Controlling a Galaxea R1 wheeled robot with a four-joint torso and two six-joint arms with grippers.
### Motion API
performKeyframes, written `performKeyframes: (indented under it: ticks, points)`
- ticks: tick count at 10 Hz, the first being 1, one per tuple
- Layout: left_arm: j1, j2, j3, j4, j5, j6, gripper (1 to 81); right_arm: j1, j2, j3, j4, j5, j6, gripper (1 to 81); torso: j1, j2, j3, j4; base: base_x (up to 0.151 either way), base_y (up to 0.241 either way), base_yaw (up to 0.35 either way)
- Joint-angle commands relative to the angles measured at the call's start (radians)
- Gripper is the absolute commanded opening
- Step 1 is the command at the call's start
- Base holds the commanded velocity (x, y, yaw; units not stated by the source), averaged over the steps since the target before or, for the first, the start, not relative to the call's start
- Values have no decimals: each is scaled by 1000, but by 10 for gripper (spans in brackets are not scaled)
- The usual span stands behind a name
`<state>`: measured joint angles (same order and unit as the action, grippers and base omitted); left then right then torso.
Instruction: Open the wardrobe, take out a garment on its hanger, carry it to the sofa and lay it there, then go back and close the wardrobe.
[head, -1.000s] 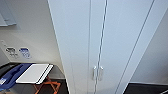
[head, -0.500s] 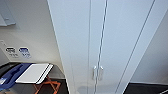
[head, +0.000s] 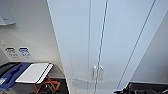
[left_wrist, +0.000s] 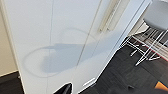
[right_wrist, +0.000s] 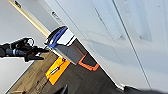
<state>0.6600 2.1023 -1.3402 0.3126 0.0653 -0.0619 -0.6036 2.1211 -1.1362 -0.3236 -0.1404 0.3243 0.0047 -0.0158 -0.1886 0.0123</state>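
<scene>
The wardrobe (head: 100, 37) stands right in front of me, tall and white, with both doors shut. Its two small vertical handles (head: 97, 72) sit side by side at the middle seam. In the left wrist view the doors (left_wrist: 62, 37) and handles (left_wrist: 111, 15) are close by, and my left gripper (left_wrist: 98, 90) is low in front of them, its dark fingertips (left_wrist: 66, 88) apart with nothing between. My right gripper (right_wrist: 97, 90) also hangs near the wardrobe's foot (right_wrist: 120, 50), tips apart and empty. Part of my right arm (head: 145, 88) shows beside the wardrobe.
Left of the wardrobe is a white-topped piece with blue trim (head: 35, 72) over an orange frame (head: 48, 86). A white chair on wire legs (left_wrist: 155, 17) stands to its right. The floor is dark with a yellow-orange patch (right_wrist: 56, 70).
</scene>
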Motion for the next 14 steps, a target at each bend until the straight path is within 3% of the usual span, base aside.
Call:
performKeyframes:
  ticks: [1, 8, 14]
  points:
    - [-223, 35, 10, -70, 97, -6, 811, 225, 24, -9, -8, -91, 38, 811, 0, 0, 0, 0, 0, 0, 0]
    - [-354, 288, -146, -81, 160, -42, 811, 325, 121, -144, -5, -96, 59, 811, 2, 2, -2, 0, 0, 0, 0]
    - [-389, 450, -294, -81, 174, -64, 811, 371, 200, -233, -8, -116, 79, 811, 3, 3, -3, 0, 0, 0, 0]
